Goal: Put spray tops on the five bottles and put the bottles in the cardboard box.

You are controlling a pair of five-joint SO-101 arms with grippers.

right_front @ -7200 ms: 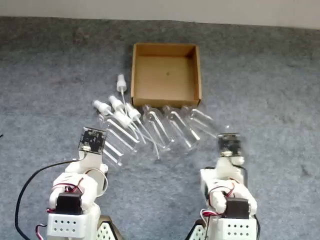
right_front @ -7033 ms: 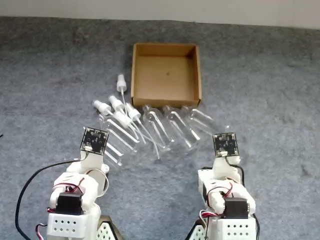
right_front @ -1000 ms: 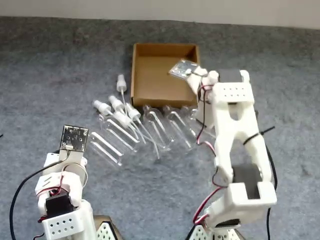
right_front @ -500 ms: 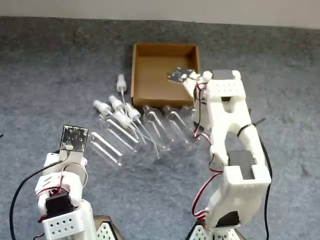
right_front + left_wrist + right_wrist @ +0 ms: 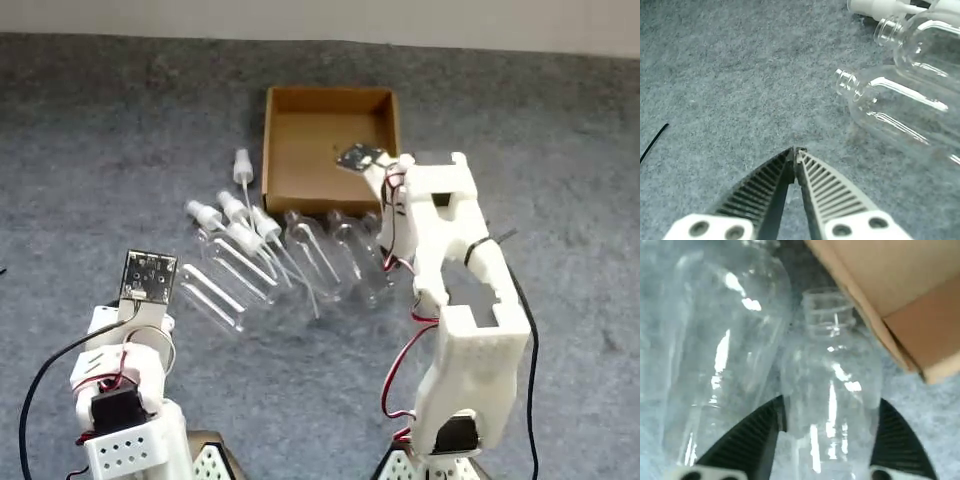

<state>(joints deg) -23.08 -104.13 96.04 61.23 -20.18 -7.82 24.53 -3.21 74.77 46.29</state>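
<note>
Right fingers (image 5: 747, 440) wide, maybe touching bottle (image 5: 832, 390)

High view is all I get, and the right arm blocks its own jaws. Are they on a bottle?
Observer: In the right wrist view, the right gripper has its jaws open, one on each side of a clear bottle.
Operator: Spray top on it?
Observer: No. Its threaded neck is bare and lies close beside the cardboard box, at the outer wall.
Operator: Left jaws?
Observer: The left gripper has its jaws shut on nothing, tips together over bare carpet, apart from a second uncapped bottle.
</note>
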